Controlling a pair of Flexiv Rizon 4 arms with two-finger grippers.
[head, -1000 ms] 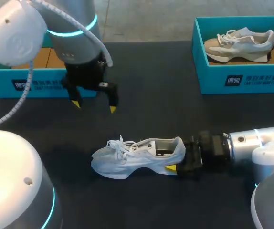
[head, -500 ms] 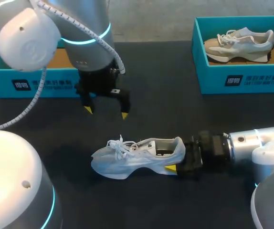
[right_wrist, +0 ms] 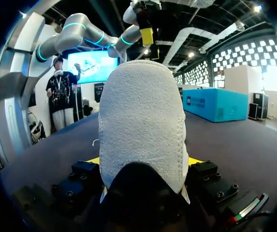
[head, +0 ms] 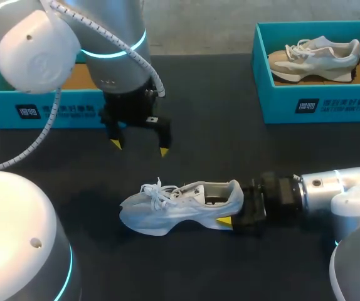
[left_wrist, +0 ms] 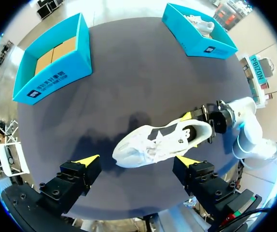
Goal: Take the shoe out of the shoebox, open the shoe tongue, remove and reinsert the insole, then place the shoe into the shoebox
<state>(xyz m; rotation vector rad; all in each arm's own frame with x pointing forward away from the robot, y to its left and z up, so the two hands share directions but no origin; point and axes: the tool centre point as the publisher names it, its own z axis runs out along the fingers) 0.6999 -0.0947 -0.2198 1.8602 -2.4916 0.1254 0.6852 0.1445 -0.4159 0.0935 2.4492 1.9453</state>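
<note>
Dark tabletop [head: 230,157] is filling the head view, and the white shoe [head: 174,207] is lying on it in the lower middle of the frame, out of its box. Its long axis is running left to right, with the laces [head: 157,191] and toe pointing left and the heel [head: 235,194] pointing right. The right gripper [head: 233,212], coming in from the lower right, is pinching the heel from both sides. Its own wrist view is showing the heel filling the gap between the two yellow tips. The left gripper [head: 139,147] is hanging over the table just up and left of the shoe, fingers spread wide and holding nothing. In its wrist view the shoe is lying ahead of it, between the lines of its two fingers. The left arm is thus the one nearer the tongue [head: 181,192], so opening the tongue is looking like the step in hand. For that, the spread claw is needing to come down onto the laced end while the right one is steadying the heel. The empty teal shoebox [head: 42,111] is sitting at upper left, partly hidden by the left arm, and a second shoebox [head: 318,106] at upper right is holding another shoe [head: 315,56]
</note>
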